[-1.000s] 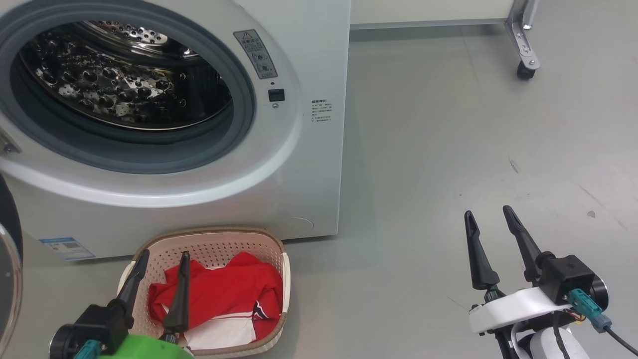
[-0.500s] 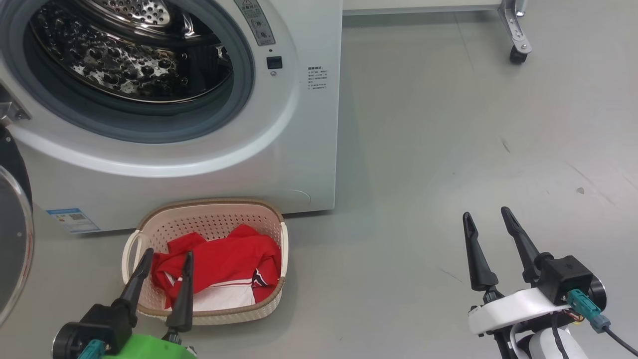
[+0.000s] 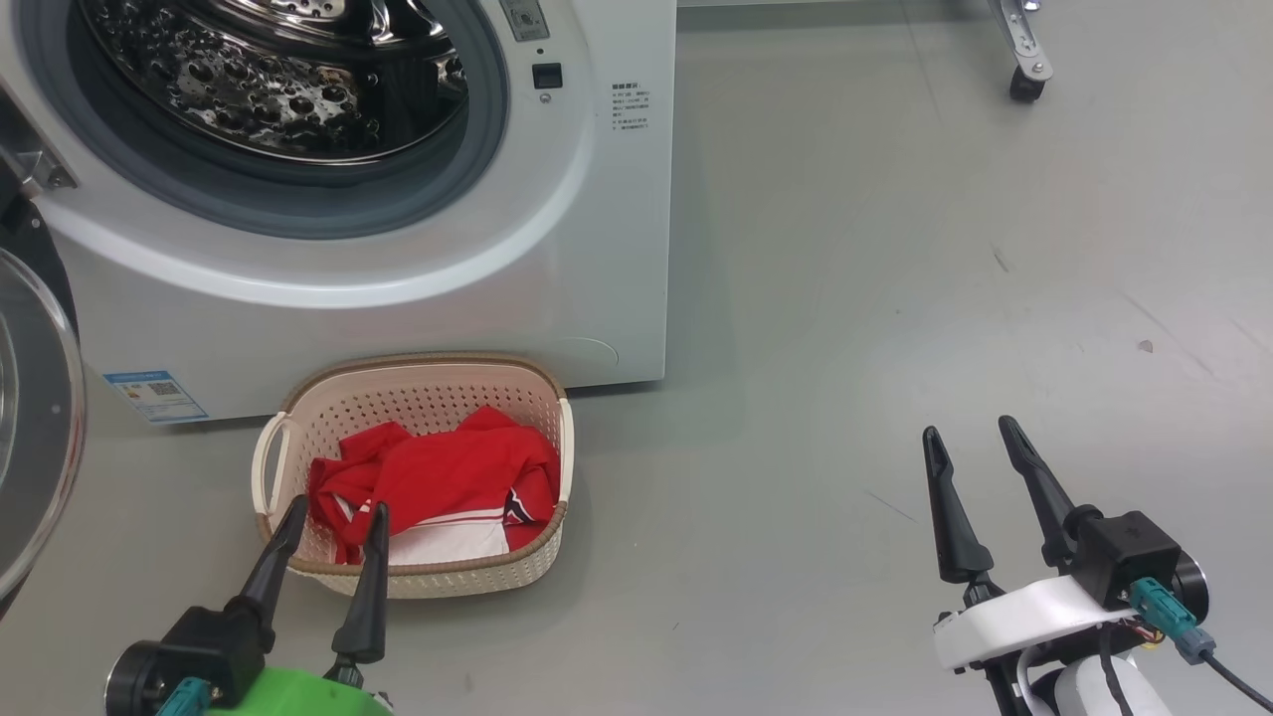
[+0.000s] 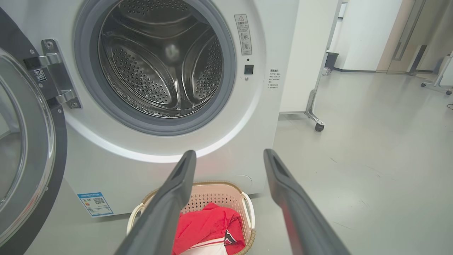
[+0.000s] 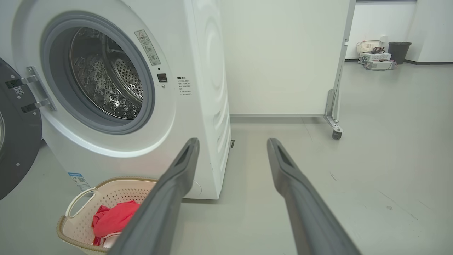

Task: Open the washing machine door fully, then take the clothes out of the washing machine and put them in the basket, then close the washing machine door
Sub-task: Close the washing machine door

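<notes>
Grey floor (image 3: 895, 249) runs across the whole scene, w/ the white washing machine (image 3: 557, 249) standing on it at upper left. Its grey-rimmed mouth is uncovered & the perforated steel drum (image 3: 269, 89) shows inside. The washing machine door (image 3: 30, 428) hangs swung out on its hinge at the machine's left side, well clear of the mouth, glass catching light at the head view's left edge. The basket (image 3: 428, 403) sits on the floor just in front of the machine's base, below the mouth & right of the door. The clothes (image 3: 448, 477) lie bunched inside the basket, red w/ a white panel & thin stripes. The left gripper (image 3: 339, 507) hovers at the basket's near rim, 2 fingers spread apart, nothing btwn them. The right gripper (image 3: 969, 428) hangs over bare floor well right of the basket, 2 fingers likewise spread, holding nothing. A small blue label (image 3: 154, 395) sticks to the machine's lower front, left of the basket. 1 caster (image 3: 1021, 85) of a metal frame stands at far upper right.
</notes>
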Robot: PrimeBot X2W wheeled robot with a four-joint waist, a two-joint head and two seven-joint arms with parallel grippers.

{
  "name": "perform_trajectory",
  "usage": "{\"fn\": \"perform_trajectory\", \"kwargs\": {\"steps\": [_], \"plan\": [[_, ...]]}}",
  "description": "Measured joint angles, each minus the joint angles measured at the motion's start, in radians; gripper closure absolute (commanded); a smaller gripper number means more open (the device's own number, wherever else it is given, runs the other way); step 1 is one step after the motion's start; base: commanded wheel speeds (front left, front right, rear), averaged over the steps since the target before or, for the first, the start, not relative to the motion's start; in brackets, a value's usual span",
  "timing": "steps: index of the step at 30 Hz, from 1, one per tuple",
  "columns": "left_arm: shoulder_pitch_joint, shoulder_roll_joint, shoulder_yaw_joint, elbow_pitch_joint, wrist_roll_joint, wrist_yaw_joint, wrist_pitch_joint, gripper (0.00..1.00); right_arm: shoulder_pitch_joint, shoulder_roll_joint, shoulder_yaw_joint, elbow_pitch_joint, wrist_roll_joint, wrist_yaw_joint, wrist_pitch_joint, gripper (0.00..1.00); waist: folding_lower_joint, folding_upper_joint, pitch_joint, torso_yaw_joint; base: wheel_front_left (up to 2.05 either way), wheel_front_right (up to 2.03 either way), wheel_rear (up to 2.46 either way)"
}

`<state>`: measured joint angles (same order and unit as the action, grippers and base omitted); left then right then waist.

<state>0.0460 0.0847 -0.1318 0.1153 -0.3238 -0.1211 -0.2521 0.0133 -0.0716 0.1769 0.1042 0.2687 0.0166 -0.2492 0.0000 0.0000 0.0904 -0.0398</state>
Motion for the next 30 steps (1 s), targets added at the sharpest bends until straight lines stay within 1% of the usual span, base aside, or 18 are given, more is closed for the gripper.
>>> {"fn": "perform_trajectory", "kwargs": {"steps": [10,30], "plan": [[0.000,-0.002,0.001,-0.001,0.000,0.000,0.000,0.00,0.000,0.002,-0.001,0.002,0.000,0.000,0.000,0.00,0.0000,0.0000,-0.003,0.001,-0.37,0.37,0.00],[0.000,-0.005,0.002,-0.009,0.000,0.000,0.000,0.00,0.000,0.005,-0.002,0.008,0.000,0.003,0.000,0.00,0.0000,0.0000,-0.008,0.002,-0.01,0.01,0.00]]}}
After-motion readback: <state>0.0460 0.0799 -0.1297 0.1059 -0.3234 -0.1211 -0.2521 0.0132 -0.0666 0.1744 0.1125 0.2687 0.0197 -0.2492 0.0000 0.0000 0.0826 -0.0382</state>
